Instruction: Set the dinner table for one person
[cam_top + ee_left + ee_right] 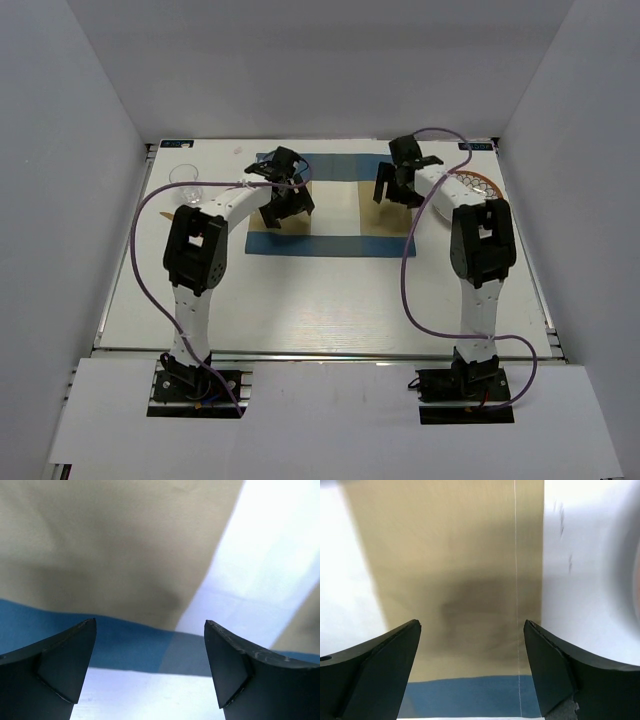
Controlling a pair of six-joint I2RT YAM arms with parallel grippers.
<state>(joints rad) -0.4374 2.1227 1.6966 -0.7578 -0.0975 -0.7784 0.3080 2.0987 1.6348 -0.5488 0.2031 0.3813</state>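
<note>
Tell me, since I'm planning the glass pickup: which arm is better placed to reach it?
Left, probably. The glass stands at the far left, close to the left end effector, which hangs open over the placemat. The right end effector, also open, is across the placemat beside the plate.

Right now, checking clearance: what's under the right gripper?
The right gripper hangs over a bare beige panel of the placemat. The right arm hides part of the plate nearby.

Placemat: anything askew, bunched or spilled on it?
Nothing stands out. The placemat lies flat, roughly square to the dinner table, with no spill visible. The left gripper and right gripper hang over it, jaws open.
</note>
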